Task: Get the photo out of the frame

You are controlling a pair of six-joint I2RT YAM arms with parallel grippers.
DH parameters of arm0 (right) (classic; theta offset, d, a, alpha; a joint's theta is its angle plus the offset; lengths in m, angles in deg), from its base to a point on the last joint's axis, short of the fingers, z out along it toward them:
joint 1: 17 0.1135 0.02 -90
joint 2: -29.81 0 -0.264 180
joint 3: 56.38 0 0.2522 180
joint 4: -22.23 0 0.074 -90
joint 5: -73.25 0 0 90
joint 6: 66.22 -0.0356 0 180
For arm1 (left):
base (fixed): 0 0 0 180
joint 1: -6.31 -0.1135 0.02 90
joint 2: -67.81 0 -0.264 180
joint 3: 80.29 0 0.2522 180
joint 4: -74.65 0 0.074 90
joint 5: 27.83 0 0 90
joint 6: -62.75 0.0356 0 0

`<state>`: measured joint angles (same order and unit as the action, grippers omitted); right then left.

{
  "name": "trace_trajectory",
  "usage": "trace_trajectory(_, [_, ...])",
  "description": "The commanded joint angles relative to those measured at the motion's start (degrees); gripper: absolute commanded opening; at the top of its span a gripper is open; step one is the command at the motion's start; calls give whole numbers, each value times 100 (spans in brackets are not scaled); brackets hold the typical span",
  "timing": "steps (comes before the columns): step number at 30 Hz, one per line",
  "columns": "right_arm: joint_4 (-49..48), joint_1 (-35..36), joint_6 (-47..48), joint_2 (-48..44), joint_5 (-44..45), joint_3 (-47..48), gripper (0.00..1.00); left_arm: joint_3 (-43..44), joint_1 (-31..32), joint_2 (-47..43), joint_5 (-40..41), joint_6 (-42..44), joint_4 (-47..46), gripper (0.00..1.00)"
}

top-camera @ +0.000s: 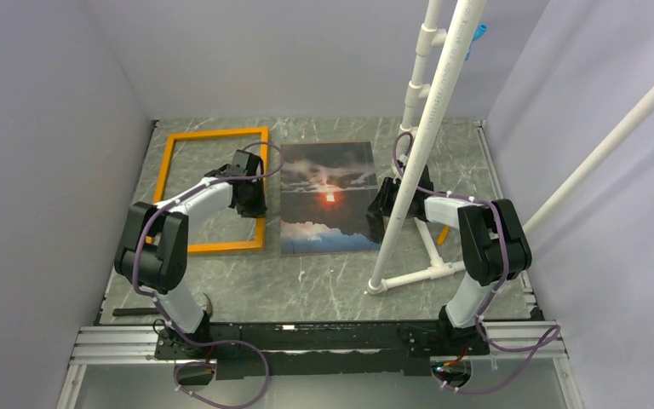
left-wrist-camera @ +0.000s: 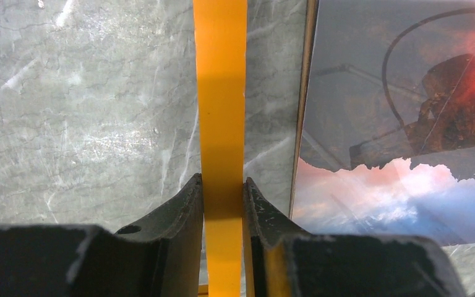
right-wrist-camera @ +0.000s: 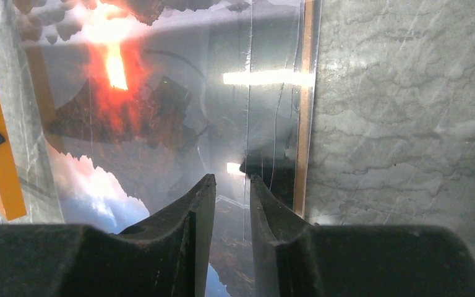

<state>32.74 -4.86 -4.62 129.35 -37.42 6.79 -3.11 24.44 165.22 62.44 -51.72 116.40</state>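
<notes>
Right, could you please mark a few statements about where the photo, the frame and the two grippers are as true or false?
1. The photo lies outside the frame, flat on the table. True.
2. The left gripper is shut on a rail of the frame. True.
3. The frame stands upright. False: it lies flat on the table.
4. The right gripper hovers over the frame. False: it is at the photo's right edge.

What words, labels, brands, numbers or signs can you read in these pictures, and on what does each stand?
None can be read. The photo shows only a sun and clouds; the frame, the table and the white pipes bear no lettering that shows.
</notes>
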Motion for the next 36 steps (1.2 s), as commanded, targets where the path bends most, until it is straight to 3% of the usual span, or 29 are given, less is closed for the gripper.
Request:
trace_trajectory(1, [-58,-18,206,-379,7,46,32,-126,-101,-50,-205,83,-336,20])
trace_trajectory(5, [272,-33,185,-586,284,104,40,-84,-143,-129,-265,8,-259,40])
trace_trajectory(11, [512,-105,53,-1250,659,-292,48,128,-134,-412,-681,-104,-224,54])
trace_trajectory(20, [-94,-649,-2,-1165,122,-886,52,-74,479,-219,-2381,-1005,-1478,57])
trace_trajectory(25, [-398,-725,-51,-909,-67,-959,52,50,842,297,-2391,-1272,-1741,56])
trace_trajectory(36, [-556,-742,-239,-696,-431,-1002,45,-245,881,812,-2145,-1680,-2236,54])
